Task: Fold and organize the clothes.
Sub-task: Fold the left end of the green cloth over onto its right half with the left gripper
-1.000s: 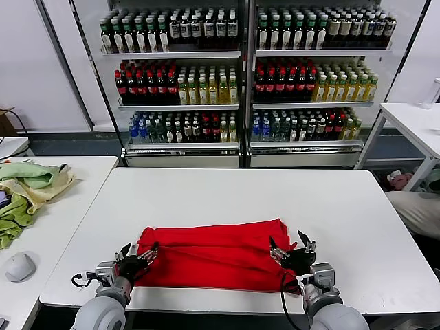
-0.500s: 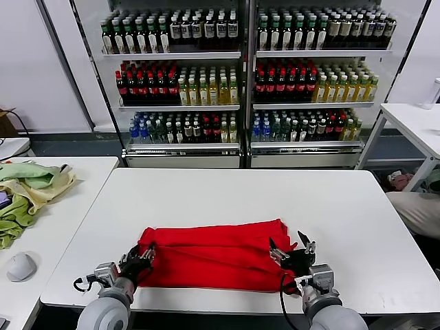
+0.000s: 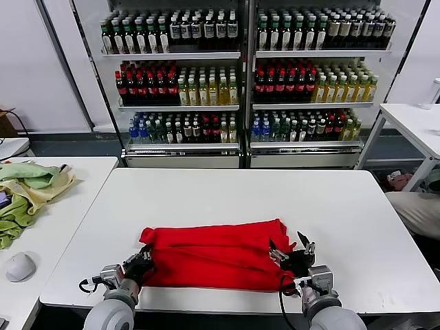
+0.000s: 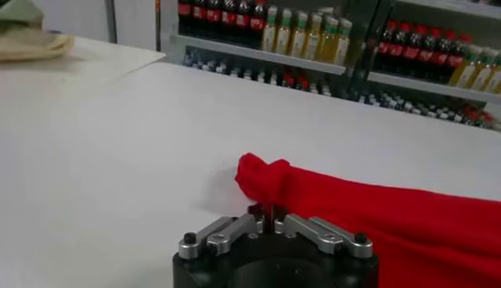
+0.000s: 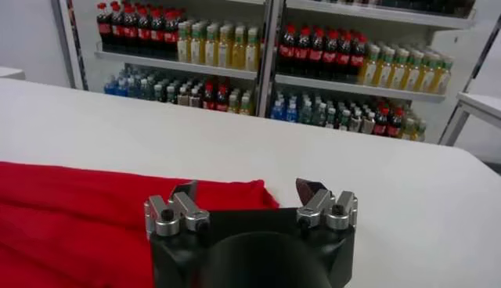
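Left pincer (image 3: 143,260) clenching on red T-shirt (image 3: 213,256) corner, right pincer (image 3: 292,256) sitting released at the other end.

The T-shirt is lying as a long folded band near the front edge of the white surface (image 3: 227,196), left pincer pinching its near-left edge, right pincer hanging spread over the right end, gripping nothing. Risk: only one end is getting held, so lifting now is probably dragging the band crooked or undoing the fold; the left bite looks thin and may be slipping off. The left wrist view is showing the bunched, knot-like corner (image 4: 264,174) just past the shut jaws, unreadable from the head view. The right wrist view is showing fingers (image 5: 185,195) apart with cloth beneath, not between them. The head view alone is giving the whole band and both ends.
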You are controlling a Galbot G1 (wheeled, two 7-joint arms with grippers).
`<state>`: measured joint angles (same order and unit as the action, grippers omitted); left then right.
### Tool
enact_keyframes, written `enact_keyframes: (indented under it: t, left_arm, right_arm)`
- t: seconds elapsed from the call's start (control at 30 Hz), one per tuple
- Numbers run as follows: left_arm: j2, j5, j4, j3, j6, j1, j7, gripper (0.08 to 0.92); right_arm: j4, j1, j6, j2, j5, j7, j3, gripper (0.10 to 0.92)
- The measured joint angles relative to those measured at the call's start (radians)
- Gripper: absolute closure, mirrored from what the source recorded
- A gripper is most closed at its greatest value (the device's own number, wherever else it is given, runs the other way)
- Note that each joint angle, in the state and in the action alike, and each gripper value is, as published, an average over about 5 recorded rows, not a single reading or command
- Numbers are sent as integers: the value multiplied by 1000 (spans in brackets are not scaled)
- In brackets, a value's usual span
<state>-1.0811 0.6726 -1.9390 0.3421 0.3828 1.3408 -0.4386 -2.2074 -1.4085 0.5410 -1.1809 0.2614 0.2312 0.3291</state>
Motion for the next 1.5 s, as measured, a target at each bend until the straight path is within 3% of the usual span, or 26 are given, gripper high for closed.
enact_keyframes:
  t: [0.43,0.7,1.07,1.5]
  left_arm:
    - [81,-131,-36,197,61,21,-73,897]
    - [83,-80,-113,246,124,22,-98,897]
    - [26,82,-257,94,167,-16,-95,897]
    - [-133,168,-200,-75,176,-124,-87,897]
  right_arm:
    - [-20,0,1,-6,-3,5,4,203]
    - [-24,-3,2,-5,-6,6,13,203]
    - [-26,-4,3,-19,-13,7,12,203]
    - [-18,-1,0,-20,-14,7,11,203]
